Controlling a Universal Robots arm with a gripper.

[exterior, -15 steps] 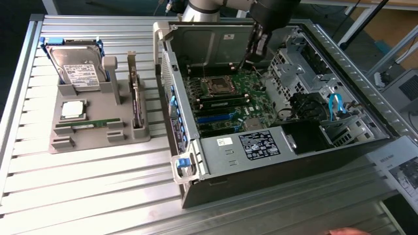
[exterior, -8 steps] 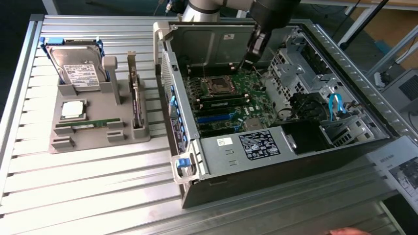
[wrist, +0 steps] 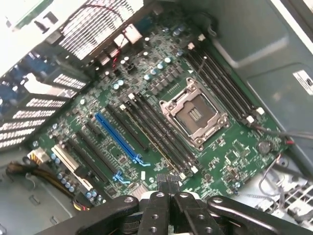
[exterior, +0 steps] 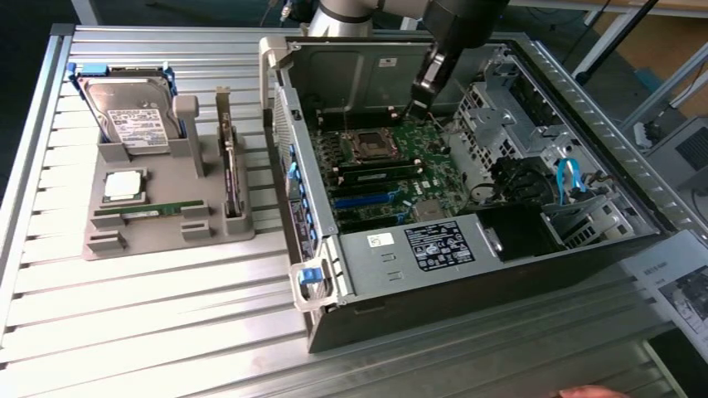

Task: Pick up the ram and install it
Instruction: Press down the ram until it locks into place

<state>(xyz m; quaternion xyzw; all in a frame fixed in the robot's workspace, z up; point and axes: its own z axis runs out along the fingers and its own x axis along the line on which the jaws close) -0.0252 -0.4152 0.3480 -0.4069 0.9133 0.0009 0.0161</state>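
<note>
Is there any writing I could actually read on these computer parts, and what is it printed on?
None of it can be read.
Hard drive label: print too small.
Black sticker on the power supply: white text blurred.
Small white sticker beside it: unreadable.
Paper sheet at the exterior view's right edge: blurred.
White sticker on the case wall: unreadable.

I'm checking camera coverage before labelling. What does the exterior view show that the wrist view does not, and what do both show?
Exterior view: the grey parts stand beside the case, holding the ram, a hard drive and a silver processor. Wrist view: the shut end effector close above the board, and a long blue slot. Both: the motherboard with its empty CPU socket.
</note>
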